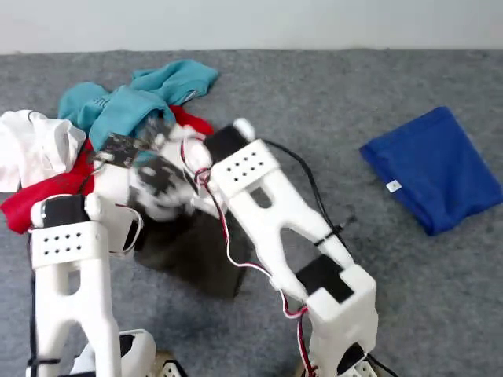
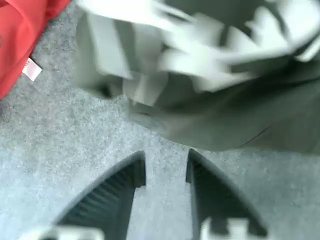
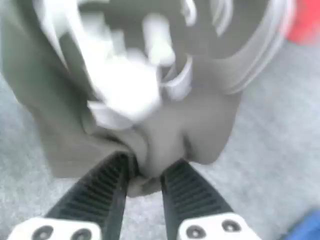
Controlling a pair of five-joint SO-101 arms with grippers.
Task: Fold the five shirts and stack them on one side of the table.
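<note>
Soft, even, diffuse light — shadows faint and short

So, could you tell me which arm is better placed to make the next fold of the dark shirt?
Right, I would say. The right gripper is shut on a bunch of the dark shirt, so it could probably pull it over directly. The left gripper is open over the table, short of the shirt.

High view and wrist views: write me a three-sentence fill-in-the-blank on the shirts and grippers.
The folded shirt lying alone is ____. The right gripper is shut on the dark shirt; the left gripper is ____. The red shirt lies heaped with the white shirt and a ____ one.
Missing: blue; open; teal.
</note>
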